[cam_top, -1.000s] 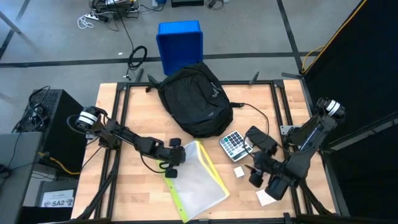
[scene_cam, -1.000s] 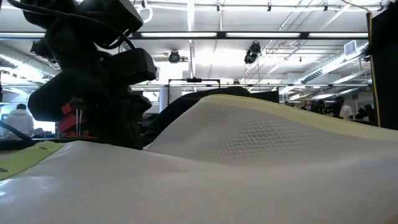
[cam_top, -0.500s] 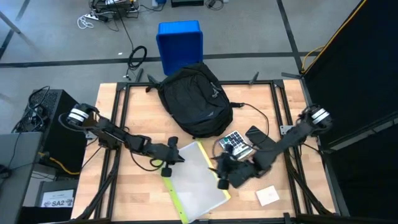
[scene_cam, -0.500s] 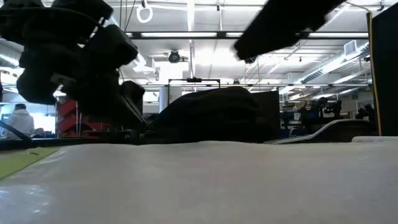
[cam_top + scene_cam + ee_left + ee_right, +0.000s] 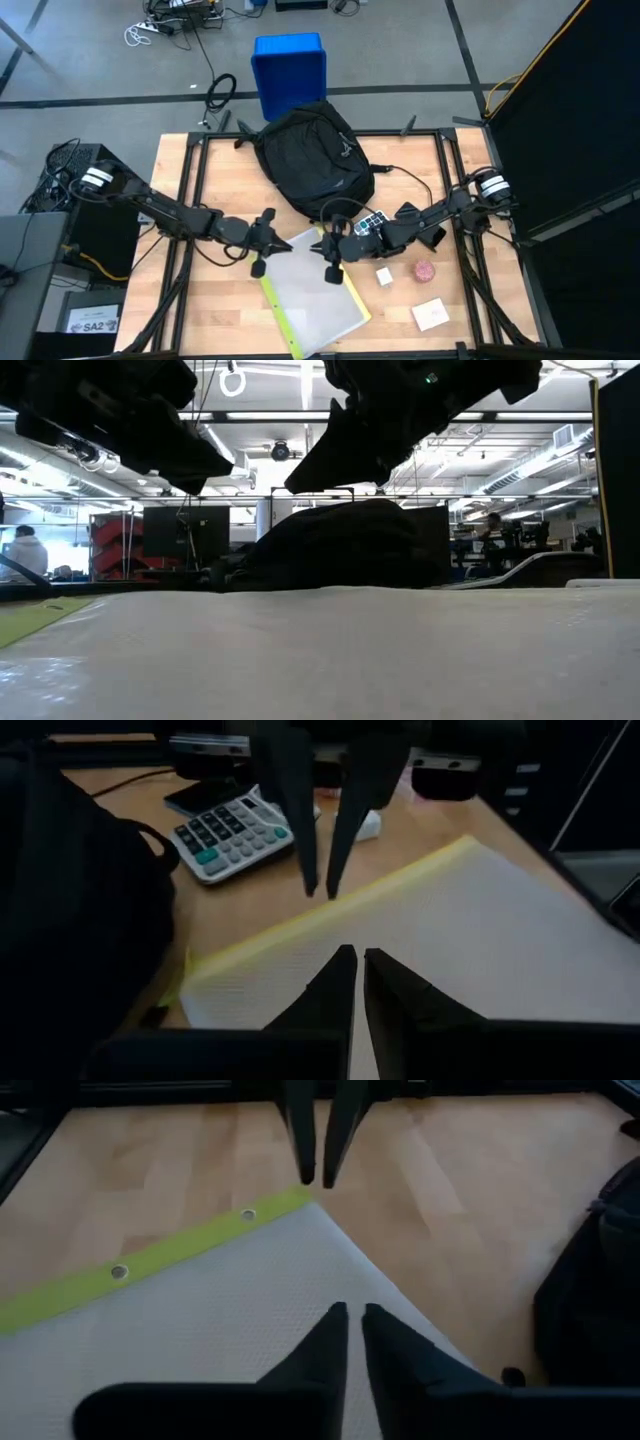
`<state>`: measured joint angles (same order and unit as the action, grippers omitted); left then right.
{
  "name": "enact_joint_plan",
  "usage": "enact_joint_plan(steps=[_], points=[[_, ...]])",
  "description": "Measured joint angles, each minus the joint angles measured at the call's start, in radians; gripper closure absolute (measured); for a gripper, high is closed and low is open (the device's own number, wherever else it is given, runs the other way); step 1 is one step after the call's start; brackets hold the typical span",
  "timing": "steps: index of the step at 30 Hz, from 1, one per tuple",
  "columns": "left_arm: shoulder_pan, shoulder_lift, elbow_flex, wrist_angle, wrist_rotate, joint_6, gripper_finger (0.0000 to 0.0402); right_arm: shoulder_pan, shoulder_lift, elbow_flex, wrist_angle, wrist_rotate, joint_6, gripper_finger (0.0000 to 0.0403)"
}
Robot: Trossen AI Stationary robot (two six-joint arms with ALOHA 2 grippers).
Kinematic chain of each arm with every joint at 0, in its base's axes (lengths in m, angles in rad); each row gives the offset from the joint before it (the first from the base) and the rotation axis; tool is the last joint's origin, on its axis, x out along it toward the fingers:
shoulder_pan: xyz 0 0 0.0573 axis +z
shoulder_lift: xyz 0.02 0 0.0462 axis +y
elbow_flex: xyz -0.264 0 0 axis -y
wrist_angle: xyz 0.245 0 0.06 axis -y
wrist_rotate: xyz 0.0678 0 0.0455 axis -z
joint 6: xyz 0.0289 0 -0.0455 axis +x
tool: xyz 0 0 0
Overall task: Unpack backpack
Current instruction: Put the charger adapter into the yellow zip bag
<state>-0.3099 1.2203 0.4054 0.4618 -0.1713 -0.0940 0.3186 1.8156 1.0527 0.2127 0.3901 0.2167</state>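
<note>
The black backpack (image 5: 315, 160) lies at the table's far middle, resting on its back; no gripper touches it. A white mesh pouch (image 5: 315, 295) with a yellow-green edge (image 5: 150, 1265) lies flat on the wood in front of it. My left gripper (image 5: 288, 246) and my right gripper (image 5: 320, 247) hover tip to tip over the pouch's far corner, both shut with nothing between the fingers. In the low view the left gripper (image 5: 205, 485) and the right gripper (image 5: 290, 485) hang clear above the pouch (image 5: 320, 650). My left wrist view shows the right gripper's fingers (image 5: 300, 830) just ahead.
A calculator (image 5: 372, 225) and a dark phone (image 5: 415, 218) lie right of the pouch. A small white block (image 5: 384, 275), a pink round thing (image 5: 424, 271) and a white card (image 5: 430, 314) are near the right front. A blue bin (image 5: 290, 65) stands beyond the table.
My right gripper has swung from the table's near right toward the left, ending over the pouch's far corner, and has shut. My left gripper has risen. The pouch, which bulged upward, has dropped flat on the table.
</note>
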Motion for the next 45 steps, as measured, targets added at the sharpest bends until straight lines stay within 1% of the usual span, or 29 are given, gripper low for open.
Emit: enact_joint_plan(steps=[3,12,45], points=[[0.000,-0.004,0.000,-0.021,-0.020,0.007,0.0401,0.000,0.000,0.000,-0.003,-0.002,0.011,0.0397],[0.000,-0.003,0.001,0.021,-0.022,0.013,0.0401,0.001,0.000,0.000,-0.004,-0.001,0.009,0.0400],[0.000,-0.002,0.002,0.019,-0.023,0.011,0.0402,0.014,-0.002,0.000,-0.005,-0.001,0.007,0.0402]])
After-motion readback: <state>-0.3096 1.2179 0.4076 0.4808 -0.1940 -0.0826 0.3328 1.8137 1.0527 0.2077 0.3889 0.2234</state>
